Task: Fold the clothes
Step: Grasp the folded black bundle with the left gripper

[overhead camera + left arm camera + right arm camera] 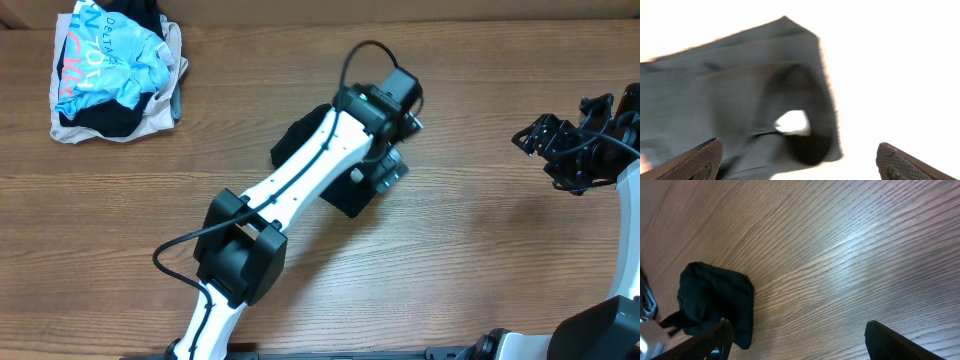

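Both fingertips of my left gripper (799, 150) stand wide apart at the bottom of the wrist view, and they hold nothing. Just beneath them lies the black garment (730, 90), bunched into a small bundle near the middle of the table (480, 250) and partly hidden under the left arm. I judge it light, soft and limp, perhaps slippery, so I would pinch a free edge or corner. My right gripper (535, 140), also open and empty, hangs well apart at the right.

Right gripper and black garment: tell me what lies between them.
Only bare wooden table lies between the right gripper and the black garment, clear in the right wrist and overhead views.
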Action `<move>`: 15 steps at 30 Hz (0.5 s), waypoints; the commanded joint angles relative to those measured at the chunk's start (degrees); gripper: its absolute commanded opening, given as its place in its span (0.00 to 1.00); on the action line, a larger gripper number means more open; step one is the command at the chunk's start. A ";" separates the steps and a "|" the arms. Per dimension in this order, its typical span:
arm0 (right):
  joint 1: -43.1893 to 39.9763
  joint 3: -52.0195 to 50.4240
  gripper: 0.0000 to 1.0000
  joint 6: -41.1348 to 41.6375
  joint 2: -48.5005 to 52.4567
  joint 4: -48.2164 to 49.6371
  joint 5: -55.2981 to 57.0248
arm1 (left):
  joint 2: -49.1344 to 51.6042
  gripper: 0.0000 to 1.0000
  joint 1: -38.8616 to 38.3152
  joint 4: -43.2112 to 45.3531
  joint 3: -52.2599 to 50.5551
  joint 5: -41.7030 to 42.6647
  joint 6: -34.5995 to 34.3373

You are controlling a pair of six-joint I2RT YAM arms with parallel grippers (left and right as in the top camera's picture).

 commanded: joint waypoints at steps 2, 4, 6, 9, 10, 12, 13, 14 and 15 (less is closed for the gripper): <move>-0.28 0.87 0.88 -0.26 -0.61 0.13 0.87 | 0.57 1.00 -0.50 2.49 -5.99 2.91 -2.25; -0.28 0.87 0.88 -0.26 -0.61 0.13 0.87 | 0.57 1.00 -0.59 4.90 -9.07 1.25 -2.29; -0.28 0.87 0.88 -0.26 -0.61 0.13 0.87 | 0.57 1.00 -0.55 7.32 -11.87 1.05 -2.29; -0.28 0.87 0.88 -0.26 -0.61 0.11 0.87 | 0.57 1.00 -0.44 11.58 -15.26 0.66 -2.34; -0.28 0.87 0.88 -0.26 -0.61 0.11 0.87 | 0.57 1.00 -0.46 12.87 -16.00 0.59 -2.32; -0.28 0.87 0.88 -0.26 -0.61 0.11 0.87 | 0.59 1.00 -0.39 16.55 -17.99 0.59 -2.32; -0.28 0.87 0.88 -0.26 -0.61 0.09 0.87 | 0.59 1.00 -0.42 20.28 -20.04 0.59 -2.32; -0.28 0.87 0.88 -0.26 -0.61 0.00 0.90 | 0.59 1.00 -0.42 21.77 -20.98 0.59 -2.29; -0.28 0.87 0.88 -0.26 -0.61 -0.09 0.90 | 0.59 1.00 -0.39 22.69 -21.70 0.39 -2.27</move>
